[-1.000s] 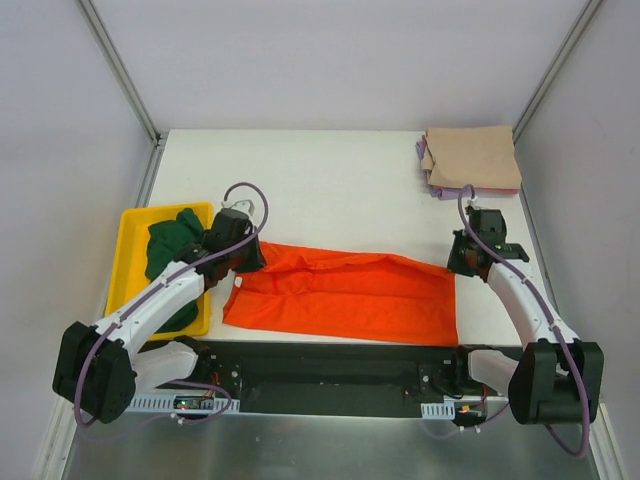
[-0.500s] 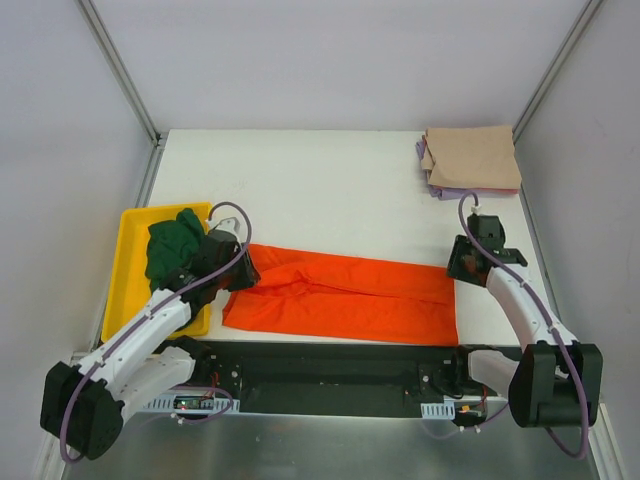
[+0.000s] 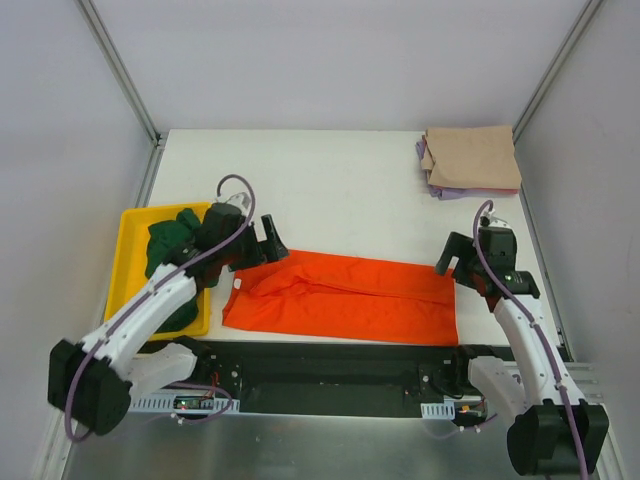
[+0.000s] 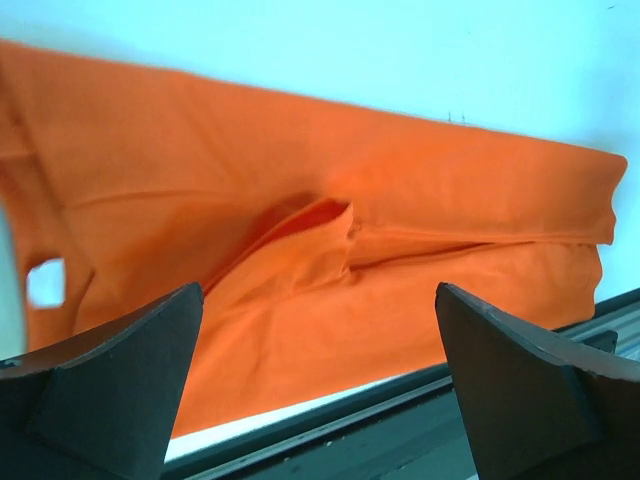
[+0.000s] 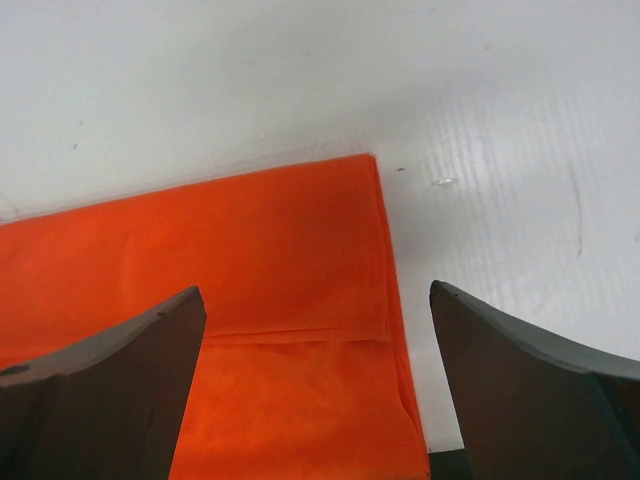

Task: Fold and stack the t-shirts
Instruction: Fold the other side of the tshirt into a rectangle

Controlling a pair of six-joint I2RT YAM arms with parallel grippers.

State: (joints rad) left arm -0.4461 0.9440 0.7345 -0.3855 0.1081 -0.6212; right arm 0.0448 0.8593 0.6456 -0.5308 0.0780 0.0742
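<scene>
A white table (image 3: 340,180) was shown from overhead, with two white robot arms mounted at the bottom edge of the frame. The orange-red t-shirt (image 3: 345,300) was laid flat as a long folded band across the lower centre, close to the table's bottom edge, with a raised crease in its left half. The left gripper (image 3: 268,240) was held at the band's upper left corner. Its jaws were spread wide with nothing gripped, and in the left wrist view orange cloth was seen beyond the parted fingers (image 4: 120,380). The right gripper (image 3: 452,260) was positioned at the band's upper right corner. Its jaws were likewise wide apart and empty, and the cloth's corner was framed between them in the right wrist view. At the left of the frame, the dark green t-shirt (image 3: 168,245) was bunched in a yellow tray (image 3: 128,270). In the upper right, the tan t-shirt (image 3: 472,157) was folded on top of the pale purple t-shirt (image 3: 436,189), of which only an edge was visible.
</scene>
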